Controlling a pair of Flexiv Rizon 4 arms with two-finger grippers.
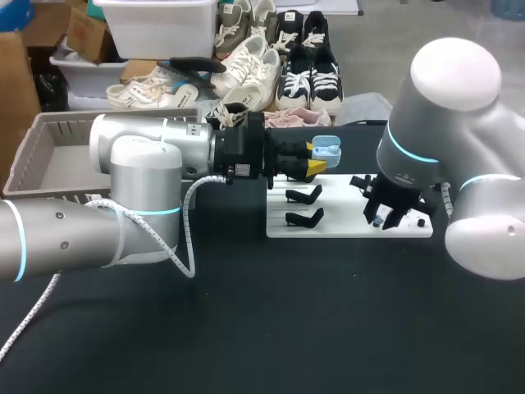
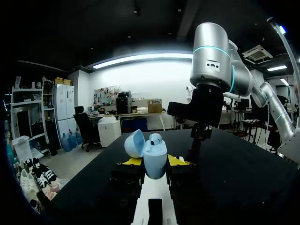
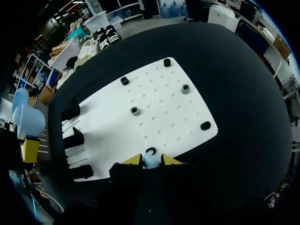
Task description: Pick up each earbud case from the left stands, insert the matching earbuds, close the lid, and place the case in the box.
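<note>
My left gripper (image 1: 316, 162) is shut on a light blue earbud case (image 1: 326, 148), holding it above the far left corner of the white board (image 1: 353, 228). In the left wrist view the case (image 2: 155, 158) stands upright between the yellow tips. Its lid (image 2: 135, 143) is swung open and one earbud (image 2: 155, 139) sits inside. My right gripper (image 1: 384, 217) points down at the board's right part. In the right wrist view its tips are closing on a small light blue earbud (image 3: 151, 162) from both sides, just beside a black socket (image 3: 151, 151).
Black case stands (image 1: 303, 194) sit on the board's left side, and several black earbud sockets (image 3: 135, 110) on its right. A grey basket (image 1: 49, 131) stands at the table's far left. The black tabletop lies bare toward the front.
</note>
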